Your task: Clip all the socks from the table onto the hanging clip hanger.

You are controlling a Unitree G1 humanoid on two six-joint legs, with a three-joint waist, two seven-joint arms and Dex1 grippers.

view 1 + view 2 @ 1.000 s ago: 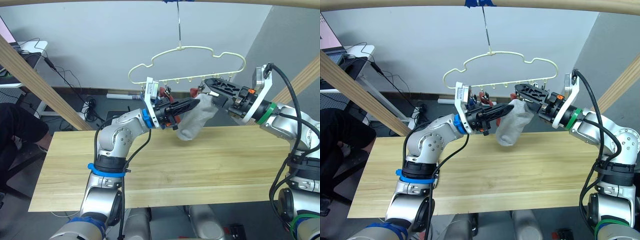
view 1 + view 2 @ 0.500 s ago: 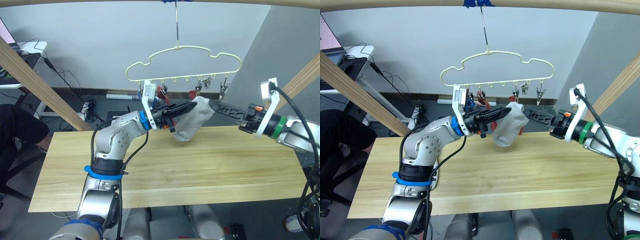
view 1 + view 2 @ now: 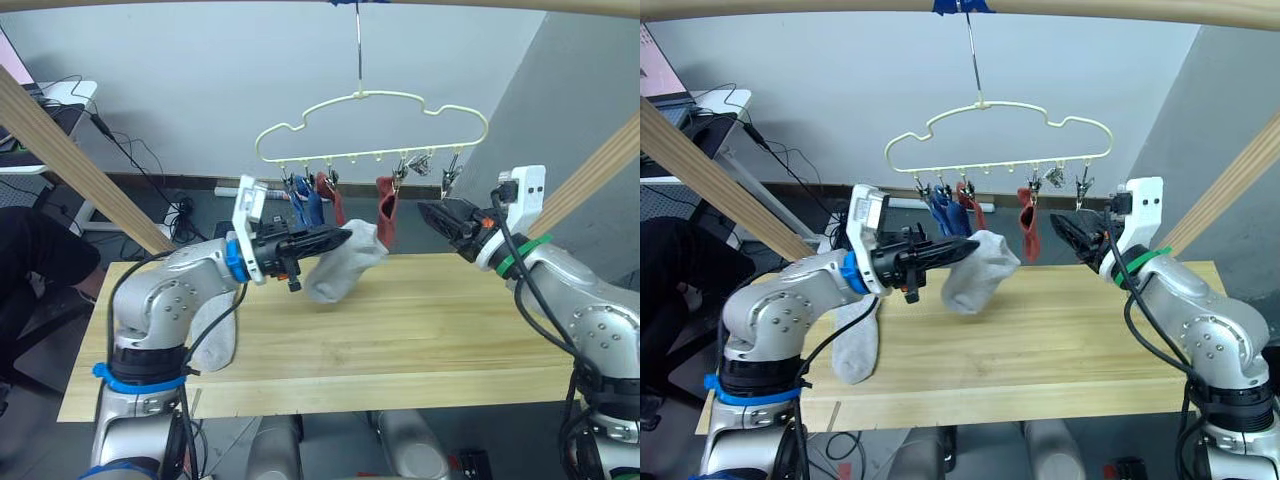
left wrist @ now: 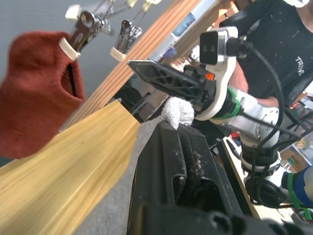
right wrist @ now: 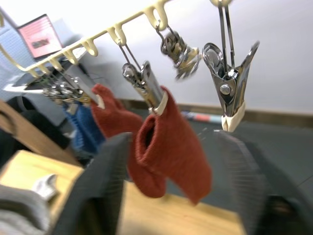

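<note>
clip hanger (image 3: pixel 372 125) hangs above tabletop (image 3: pixel 400 330) rear edge | four socks (image 3: pixel 386 212) clipped under its bar, left-centre | left gripper (image 3: pixel 338 238) holds sock (image 3: pixel 340 271) over tabletop | another sock (image 3: pixel 856 343) drapes tabletop's left front | right gripper (image 3: pixel 432 216) right of clipped socks

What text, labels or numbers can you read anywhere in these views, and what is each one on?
"TR...": short white lettering on the black shirt of a person in the left wrist view; the rest is too small to read.
Laptop screen: pink and blurred, nothing readable.
Clip hanger and table: no writing or marks seen.
</note>
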